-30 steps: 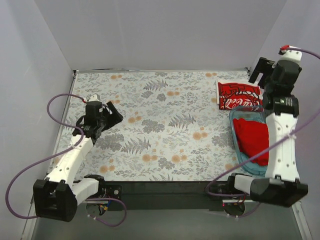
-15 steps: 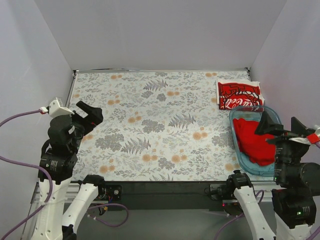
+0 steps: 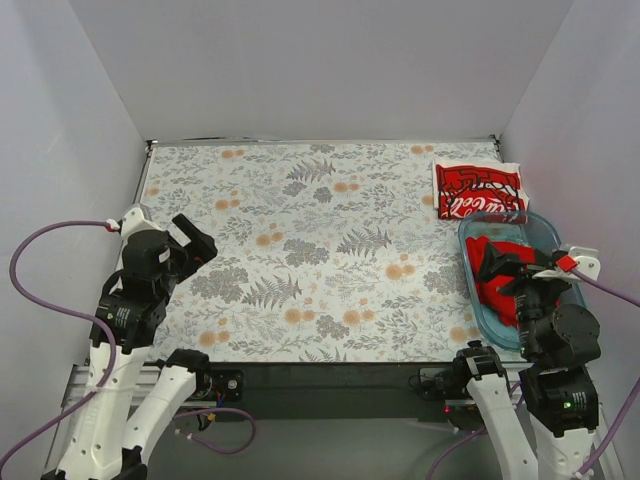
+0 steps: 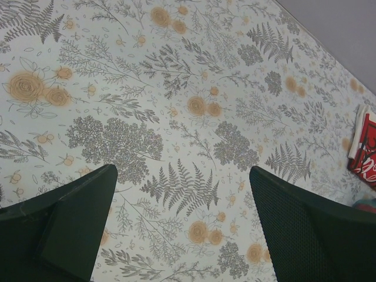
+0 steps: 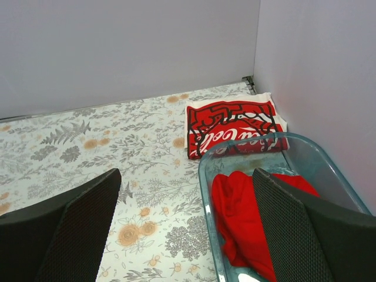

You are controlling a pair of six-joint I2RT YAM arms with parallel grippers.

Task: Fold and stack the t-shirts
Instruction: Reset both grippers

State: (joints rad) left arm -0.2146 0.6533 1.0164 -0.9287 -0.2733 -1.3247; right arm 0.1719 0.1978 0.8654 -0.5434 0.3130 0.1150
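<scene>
A folded white t-shirt with a red-and-white print (image 3: 478, 190) lies at the table's far right; it also shows in the right wrist view (image 5: 235, 126) and at the left wrist view's right edge (image 4: 365, 150). A plain red t-shirt (image 3: 500, 275) lies crumpled in a translucent blue tub (image 3: 468, 268), also in the right wrist view (image 5: 247, 217). My right gripper (image 3: 515, 267) is open and empty, high above the tub's near end (image 5: 183, 226). My left gripper (image 3: 190, 245) is open and empty above the table's left side (image 4: 182, 226).
The table carries a floral cloth (image 3: 320, 250). Grey walls close in the left, back and right sides. The tub (image 5: 202, 170) stands against the right wall, just in front of the folded shirt. Purple cables loop beside both arms.
Both arms swung back from the table a second ago and rose. Since half a second ago, both grippers have come down and slightly inward; the right one now hangs over the tub.
</scene>
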